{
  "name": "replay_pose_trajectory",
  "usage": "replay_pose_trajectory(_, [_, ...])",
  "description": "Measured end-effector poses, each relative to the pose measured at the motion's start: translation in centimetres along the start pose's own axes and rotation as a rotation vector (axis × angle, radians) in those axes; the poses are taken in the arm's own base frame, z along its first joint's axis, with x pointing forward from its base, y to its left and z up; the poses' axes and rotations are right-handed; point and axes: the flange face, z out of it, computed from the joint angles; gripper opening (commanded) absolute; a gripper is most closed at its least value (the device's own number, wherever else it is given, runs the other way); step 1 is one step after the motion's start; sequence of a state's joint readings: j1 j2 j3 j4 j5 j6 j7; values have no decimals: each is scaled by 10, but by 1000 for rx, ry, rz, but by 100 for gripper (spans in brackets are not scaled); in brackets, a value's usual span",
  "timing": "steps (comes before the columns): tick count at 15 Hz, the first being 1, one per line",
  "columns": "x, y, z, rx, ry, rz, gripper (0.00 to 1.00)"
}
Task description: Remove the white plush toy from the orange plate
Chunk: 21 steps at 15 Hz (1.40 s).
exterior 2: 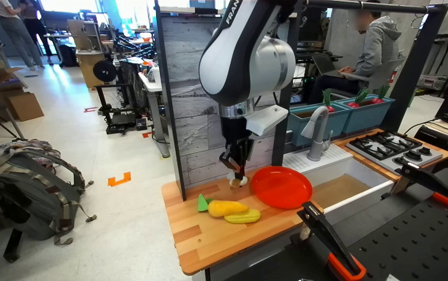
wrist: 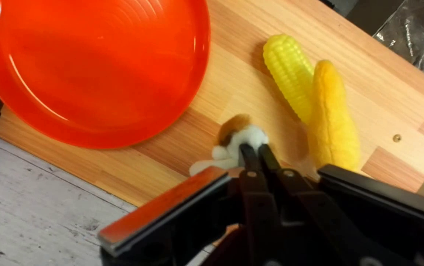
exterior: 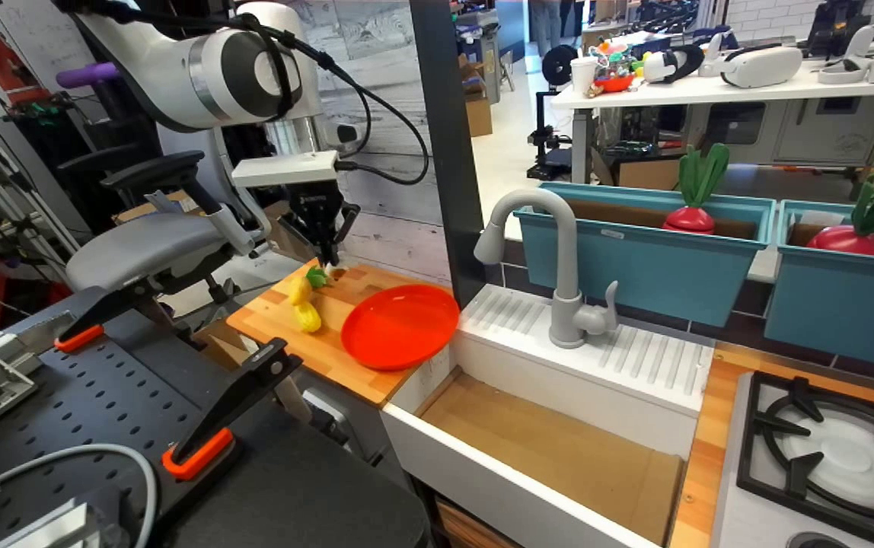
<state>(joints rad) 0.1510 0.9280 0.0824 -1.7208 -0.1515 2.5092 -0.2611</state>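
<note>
White plush toy (wrist: 236, 144) found off the orange plate (wrist: 97, 70), at the wooden tabletop (wrist: 230, 81), near the plate's rim but apart. My pincer (wrist: 255, 147) appears clenched on its fabric. Removal I judge achieved; whether the toy touches wood I cannot tell. Outstanding, in my judgement: set down, let go, withdraw.

Near the back edge of the counter (wrist: 385, 107), the gripper (wrist: 256, 148) partly hides the white plush toy (wrist: 237, 142); the wrist view's top crops the orange plate (wrist: 97, 70).
</note>
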Motion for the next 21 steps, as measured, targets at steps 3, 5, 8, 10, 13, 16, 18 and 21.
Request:
replay_pose_trajectory(3, [7, -1, 16, 16, -27, -19, 1])
replay_pose_trajectory(5, [10, -4, 26, 27, -49, -29, 30])
replay_pose_trajectory(8, [15, -6, 38, 35, -73, -35, 46])
replay_pose_trajectory(10, [17, -8, 43, 40, -92, -38, 60])
replay_pose_trajectory(13, [19, -10, 47, 44, -112, -41, 82])
replay_pose_trajectory(16, [19, -10, 47, 45, -118, -42, 100])
replay_pose_trajectory(18, [19, -10, 47, 45, -118, -42, 100])
replay_pose_trajectory(21, [18, -11, 43, 39, -113, -47, 100])
